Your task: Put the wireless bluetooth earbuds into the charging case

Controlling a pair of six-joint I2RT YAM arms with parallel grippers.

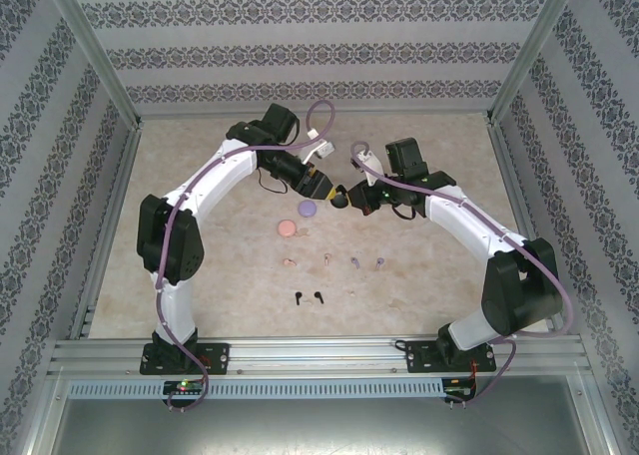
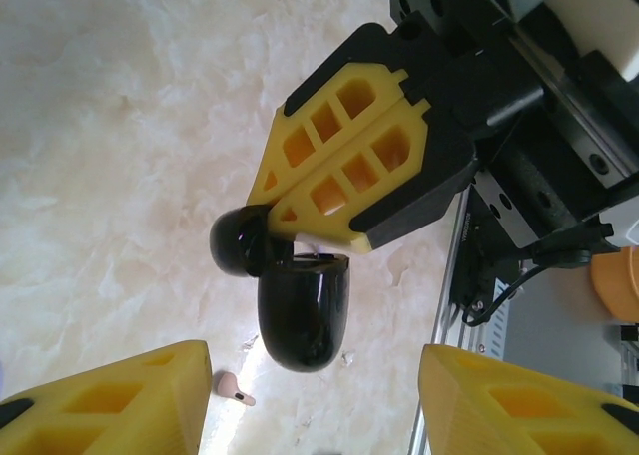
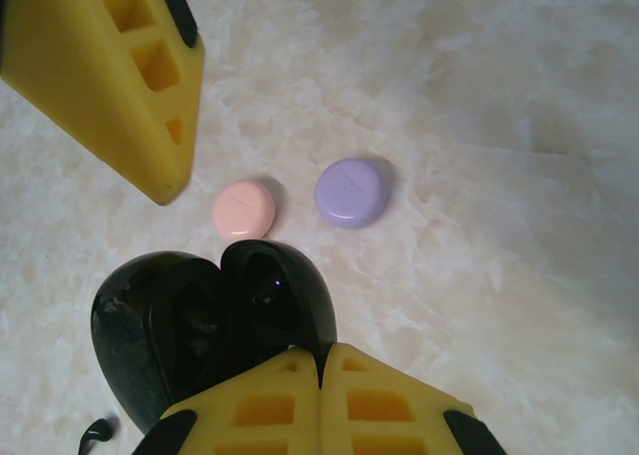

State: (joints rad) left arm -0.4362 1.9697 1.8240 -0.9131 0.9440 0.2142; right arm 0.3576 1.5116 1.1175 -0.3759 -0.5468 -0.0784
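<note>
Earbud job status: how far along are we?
Done: the black case is open. In hand: the right gripper has its fingers shut on it; the left gripper is open beside it. To do: nothing is inserted; the black earbuds, pink earbuds and purple earbuds all lie on the table, and the pink case and purple case are shut.

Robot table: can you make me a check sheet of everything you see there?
Surface: marbled beige table.
Job's things: black case open, held; pink case and purple case shut; pink earbuds, purple earbuds, black earbuds lying loose.
Clutter: nothing seen.
Grippers: right gripper shut on black case; left gripper open.
Cables: purple cable along each arm.
Surroundings: patterned walls, metal frame.
</note>
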